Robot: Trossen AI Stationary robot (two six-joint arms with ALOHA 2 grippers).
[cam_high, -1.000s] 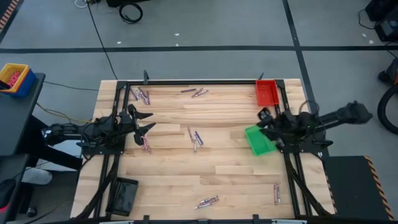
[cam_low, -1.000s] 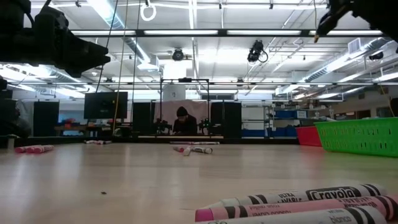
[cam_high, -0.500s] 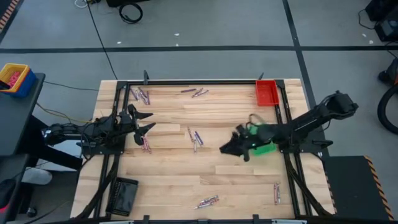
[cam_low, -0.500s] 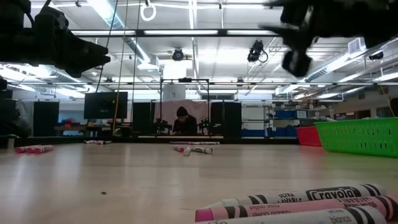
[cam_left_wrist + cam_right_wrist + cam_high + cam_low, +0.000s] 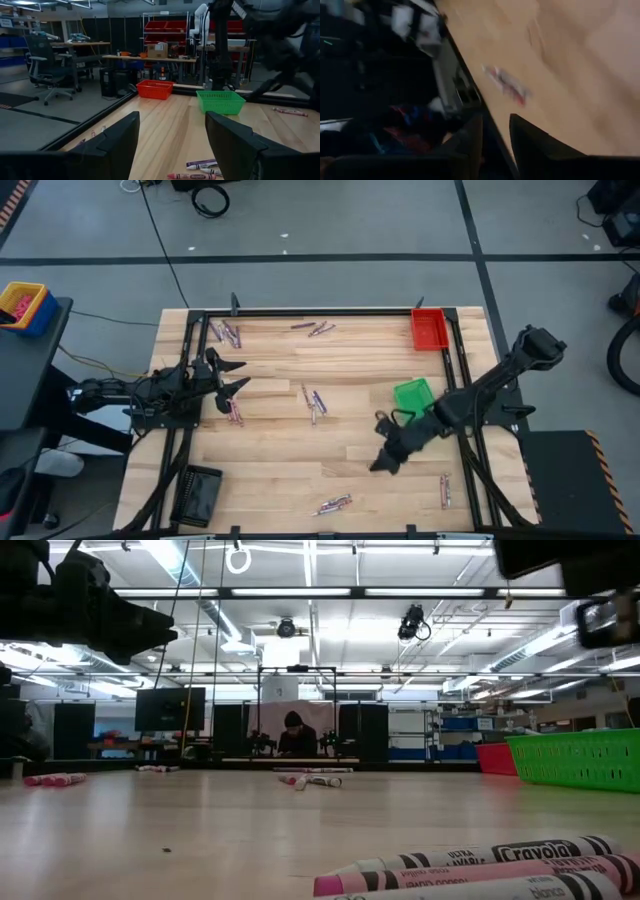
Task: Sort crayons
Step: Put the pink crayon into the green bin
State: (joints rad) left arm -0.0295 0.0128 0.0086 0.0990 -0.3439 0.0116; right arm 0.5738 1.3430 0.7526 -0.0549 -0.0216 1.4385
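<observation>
Right gripper (image 5: pixel 384 463) swung past the mesh-walled green tray (image 5: pixel 412 395).

a wooden table (image 5: pixel 290 450) carries three trays. the red tray (image 5: pixel 428 328) lies at the far right corner. the green tray (image 5: pixel 412 394) sits nearer, well apart from it, beside the right edge. a black tray (image 5: pixel 198 494) rests at the near left corner. far behind the table, a person (image 5: pixel 293 736) sits at a desk.
</observation>
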